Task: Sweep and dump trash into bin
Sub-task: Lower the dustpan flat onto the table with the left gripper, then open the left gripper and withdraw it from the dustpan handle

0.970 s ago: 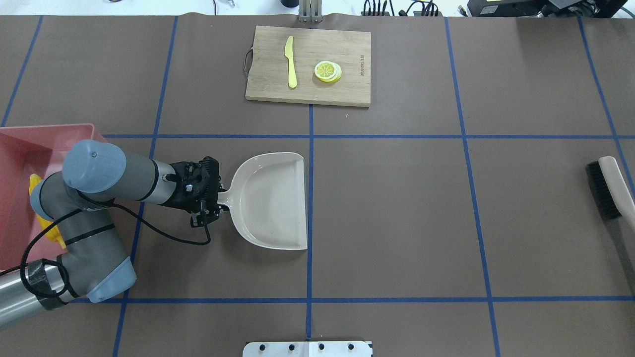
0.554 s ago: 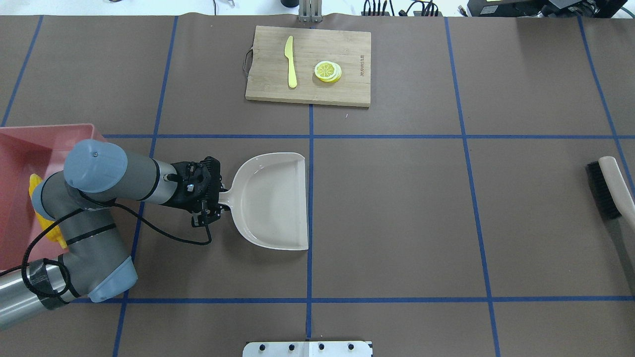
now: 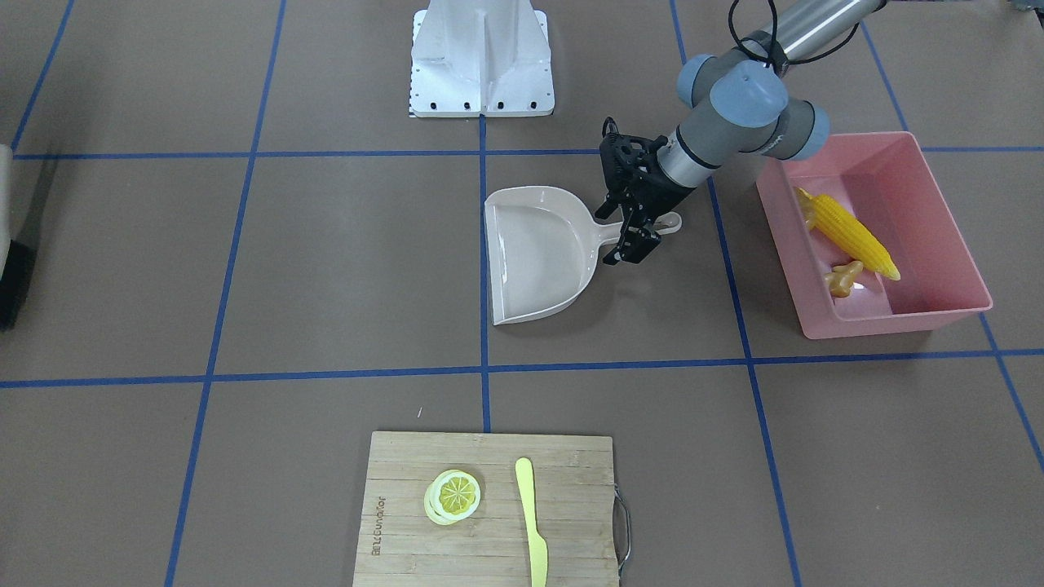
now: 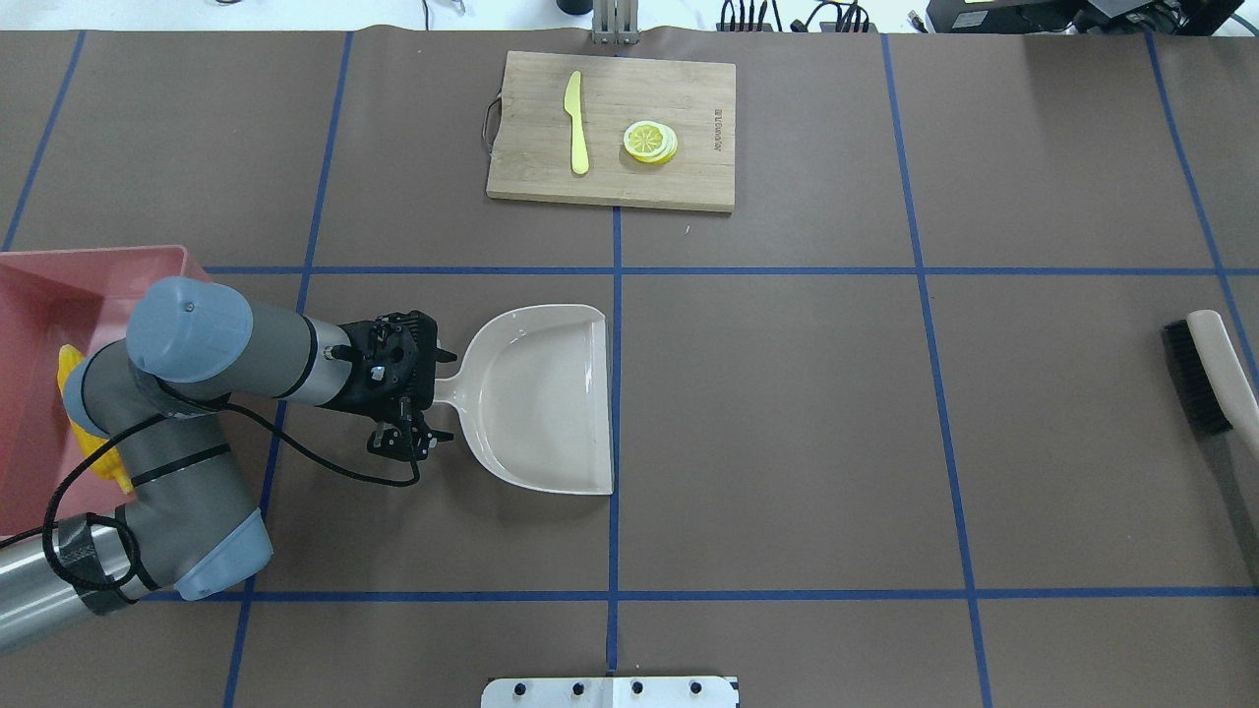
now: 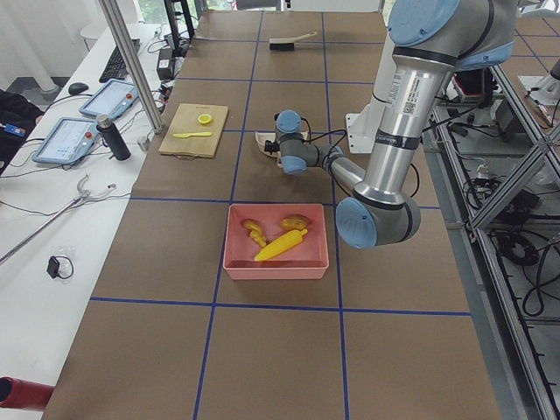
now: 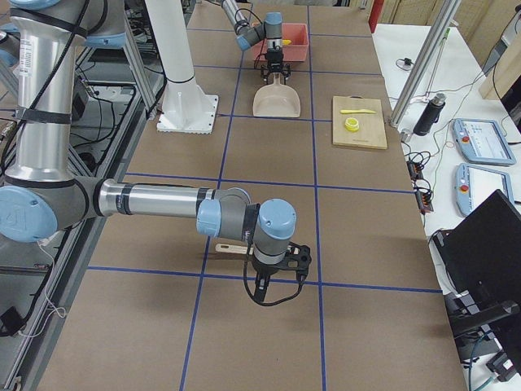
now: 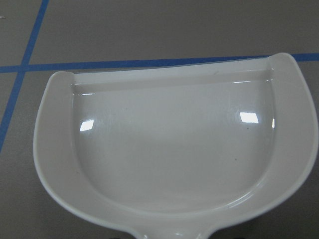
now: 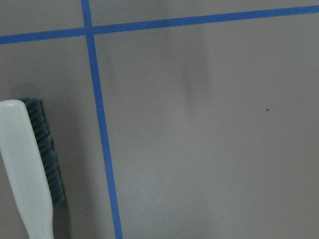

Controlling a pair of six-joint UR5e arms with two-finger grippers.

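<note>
The pink bin (image 3: 938,314) stands at the table's left end and shows at the overhead view's left edge (image 4: 98,258). In it lie the yellow corn cob (image 3: 848,235) and the tan ginger root (image 3: 842,279). The golden-brown potato (image 5: 296,222) shows in the exterior left view only. My left gripper (image 4: 438,393) is open, its fingers spread on both sides of the handle of the empty beige dustpan (image 4: 536,403), which rests flat on the table. My right gripper (image 6: 273,281) hovers above the brush (image 4: 1205,379); it is open.
A wooden cutting board (image 4: 612,128) at the far middle holds a yellow plastic knife (image 4: 576,123) and a lemon slice (image 4: 650,141). The robot's white base plate (image 4: 610,691) is at the near edge.
My left gripper has opened and let go of the dustpan's handle. The dustpan has settled slightly on the table. The brush has not moved.
</note>
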